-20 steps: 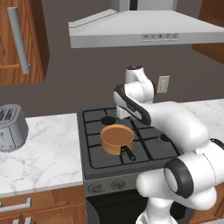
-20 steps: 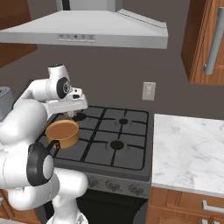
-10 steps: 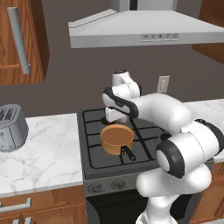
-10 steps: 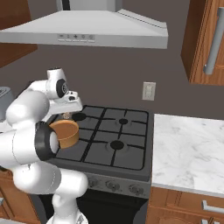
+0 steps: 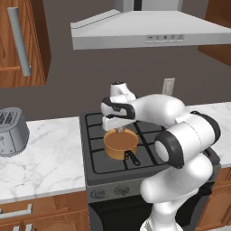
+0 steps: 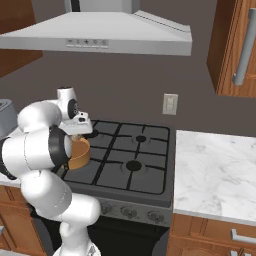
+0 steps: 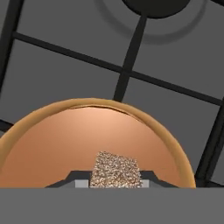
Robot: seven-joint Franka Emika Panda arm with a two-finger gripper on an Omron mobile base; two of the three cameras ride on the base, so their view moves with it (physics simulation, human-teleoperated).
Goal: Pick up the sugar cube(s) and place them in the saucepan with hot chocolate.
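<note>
In the left base view, the saucepan with hot chocolate (image 5: pixel 120 144) sits on the stove (image 5: pixel 97 169), on its front left burner, and the gripper (image 5: pixel 120 129) hangs just above the pan's far rim. In the right base view, the saucepan (image 6: pixel 80 154) is partly hidden by the arm. In the hand view, the fingers (image 7: pixel 75 180) pinch a speckled sugar cube (image 7: pixel 116 169) over the pan's brown inside (image 7: pixel 57 144).

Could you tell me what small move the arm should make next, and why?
Probably open the fingers and let go. In the hand view the sugar cube sits clamped between them, directly over the brown inside of the saucepan, within its rim, so a release should drop it into the hot chocolate.
</note>
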